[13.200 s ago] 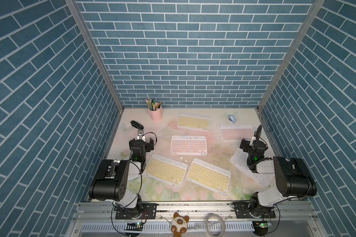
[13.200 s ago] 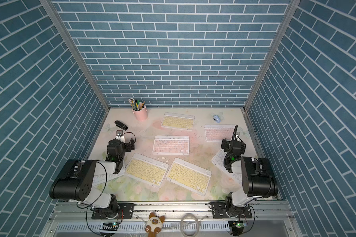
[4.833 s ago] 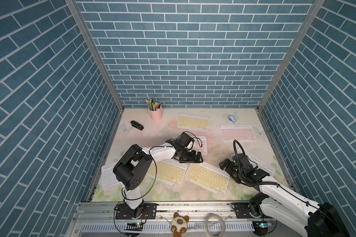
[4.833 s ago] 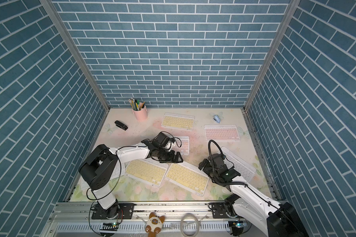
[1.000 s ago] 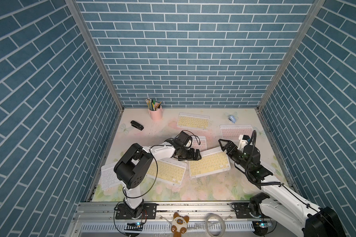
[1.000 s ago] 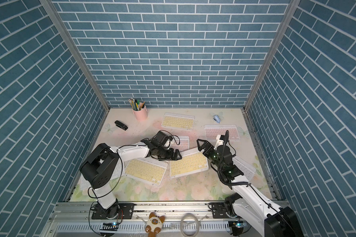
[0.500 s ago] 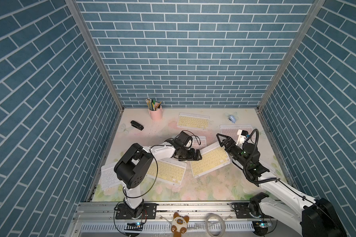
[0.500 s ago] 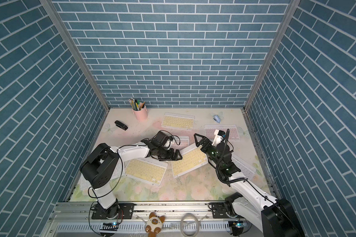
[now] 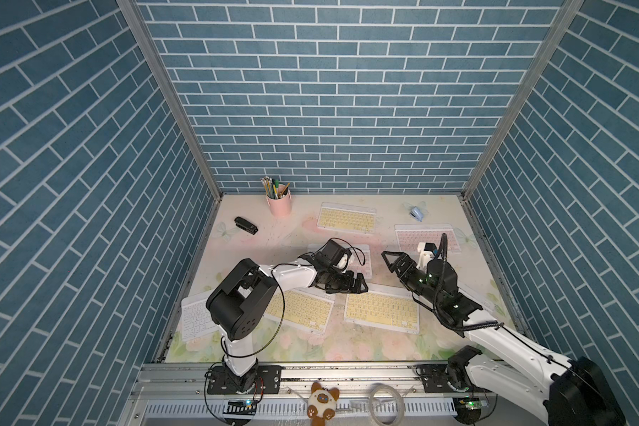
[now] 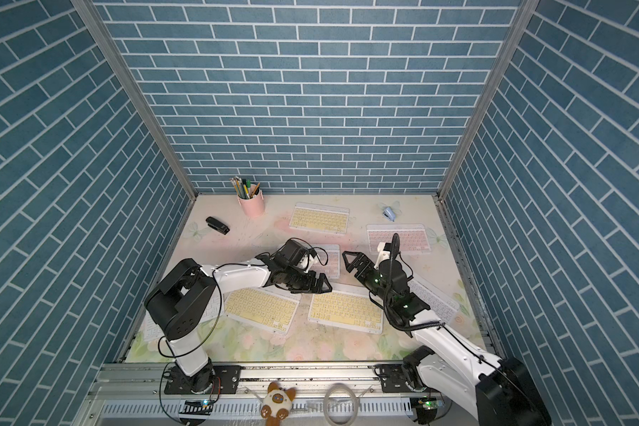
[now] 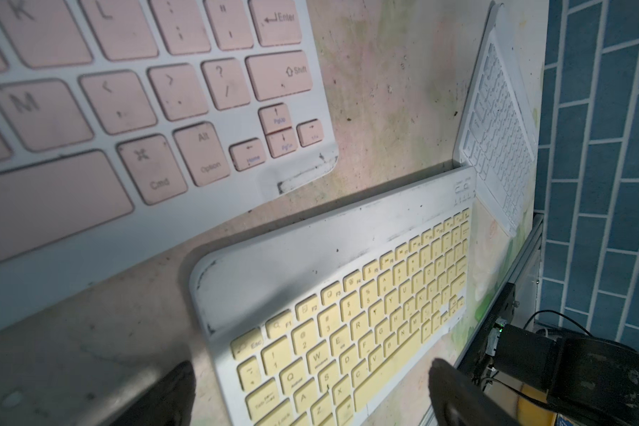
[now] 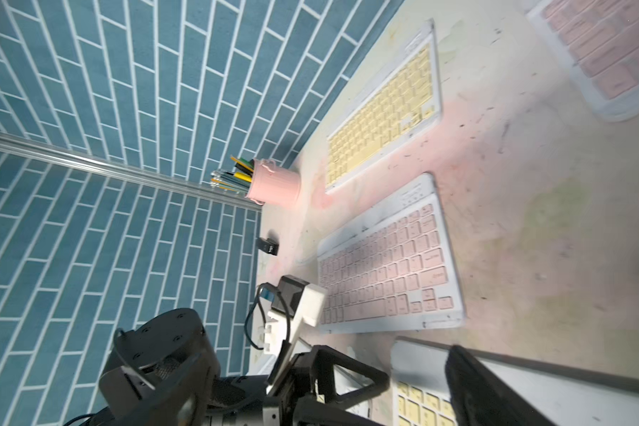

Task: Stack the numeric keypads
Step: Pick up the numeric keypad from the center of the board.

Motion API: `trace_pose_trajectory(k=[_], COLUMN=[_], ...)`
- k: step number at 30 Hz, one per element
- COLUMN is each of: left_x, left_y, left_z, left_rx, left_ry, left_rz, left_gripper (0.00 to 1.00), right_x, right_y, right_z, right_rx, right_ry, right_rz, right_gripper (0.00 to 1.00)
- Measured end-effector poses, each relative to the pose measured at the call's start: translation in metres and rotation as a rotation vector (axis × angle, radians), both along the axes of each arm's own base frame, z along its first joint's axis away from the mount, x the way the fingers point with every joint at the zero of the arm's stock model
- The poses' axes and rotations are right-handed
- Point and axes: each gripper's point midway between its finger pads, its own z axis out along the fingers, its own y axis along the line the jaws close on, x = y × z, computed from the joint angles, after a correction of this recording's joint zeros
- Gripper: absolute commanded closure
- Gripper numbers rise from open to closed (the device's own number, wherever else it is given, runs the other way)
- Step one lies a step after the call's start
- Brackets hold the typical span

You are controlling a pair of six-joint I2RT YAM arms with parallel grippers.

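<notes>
Hovering over table (image 9: 347, 343) centre, R gripper (image 9: 391, 259) is spread wide, empty. L gripper (image 9: 358, 286) is also wide, empty, low btwn centre pink keypad (image 9: 362, 263) & near-edge yellow keypad (image 9: 382, 309). Other keypads lie flat; none visibly stacked.

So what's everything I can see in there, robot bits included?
yellow keypads: 3, pale yellow keys, two front, one back
pink keypads: 2, pink keys, one back right, one mid-table
white keypads: 2, white, one front left, one front right
pen cup: 1, pink, back left
black stapler: 1, black, left
blue stapler: 1, light blue, back right
toy cat: 1, brown and cream, front rail
ring: 1, clear, front rail
left pincer: 1, black, open, near front yellow keypads
right pincer: 1, black, open, empty, mid-table
</notes>
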Motion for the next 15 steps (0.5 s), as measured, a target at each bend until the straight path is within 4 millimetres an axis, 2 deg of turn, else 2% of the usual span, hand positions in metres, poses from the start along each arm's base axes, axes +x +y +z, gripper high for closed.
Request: trace_pose_trajectory(k=[2, 3, 6, 11, 13, 15], left_x=[-0.001, -0.002, -0.002, -0.002, -0.003, -0.003], left_y=[0.001, 0.001, 0.002, 0.002, 0.001, 0.000], left_z=[0.000, 0.000, 0.000, 0.000, 0.000, 0.001], left_rx=[0.000, 0.000, 0.000, -0.002, -0.008, -0.012], left_ry=[0.001, -0.001, -0.001, 0.000, 0.001, 0.001], left_rz=[-0.001, -0.002, -0.003, -0.004, -0.007, -0.009], left_gripper=[0.00, 0.00, 0.01, 0.00, 0.00, 0.00], right_x=[0.002, 0.003, -0.001, -0.032, -0.044, -0.048], right_y=[-0.023, -0.039, -0.073, -0.091, -0.095, -0.097], right_z=[0.004, 0.000, -0.032, -0.105, -0.120, -0.125], right_rx=[-0.022, -0.042, -0.106, -0.198, -0.220, -0.234], right_ry=[0.014, 0.034, 0.154, 0.393, 0.443, 0.458], right_rz=[-0.055, -0.092, -0.161, -0.141, -0.129, -0.118], right_gripper=[0.01, 0.01, 0.01, 0.01, 0.01, 0.01])
